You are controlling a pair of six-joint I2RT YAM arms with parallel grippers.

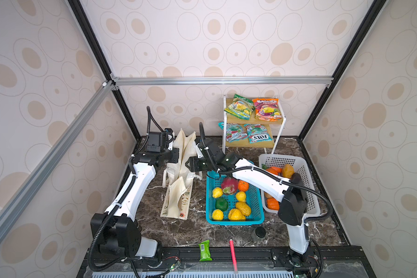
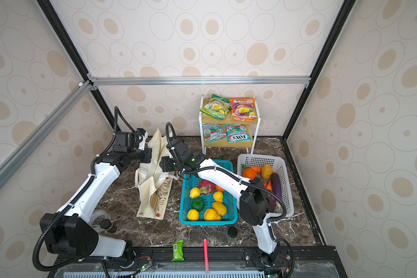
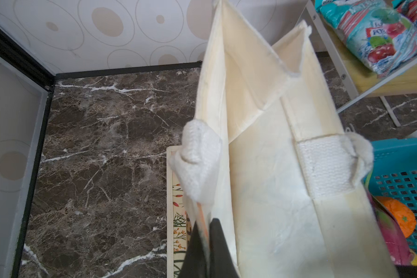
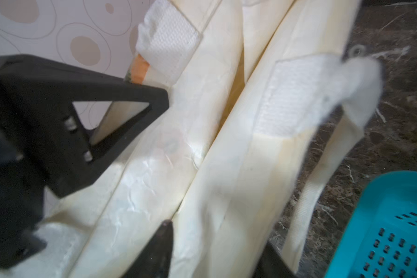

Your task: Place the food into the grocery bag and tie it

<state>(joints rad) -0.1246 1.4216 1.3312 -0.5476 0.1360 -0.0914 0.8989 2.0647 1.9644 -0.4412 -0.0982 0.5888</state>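
The cream grocery bag (image 1: 178,192) (image 2: 152,192) stands between the arms, mouth held apart. My left gripper (image 3: 206,223) (image 1: 178,156) is shut on its left wall near a white strap (image 3: 198,163). My right gripper (image 4: 217,235) (image 1: 188,166) straddles the right wall (image 4: 226,144), one finger inside, one outside, a fold filling the gap. The food is outside the bag: dragon fruit (image 1: 229,185), dark green fruit (image 1: 221,204) and lemon (image 1: 217,192) in the blue basket (image 1: 234,222), eggplant (image 2: 276,190) in the white basket (image 1: 306,168), green (image 1: 240,106) and orange (image 1: 266,108) packets on the shelf.
Two teal packets (image 1: 246,134) lie on the lower shelf at the back. Near the front edge are a green wrapped bar (image 1: 205,250), a red pen (image 1: 232,252) and a black-lidded jar (image 1: 259,232). A tape roll (image 2: 99,216) sits by the left arm.
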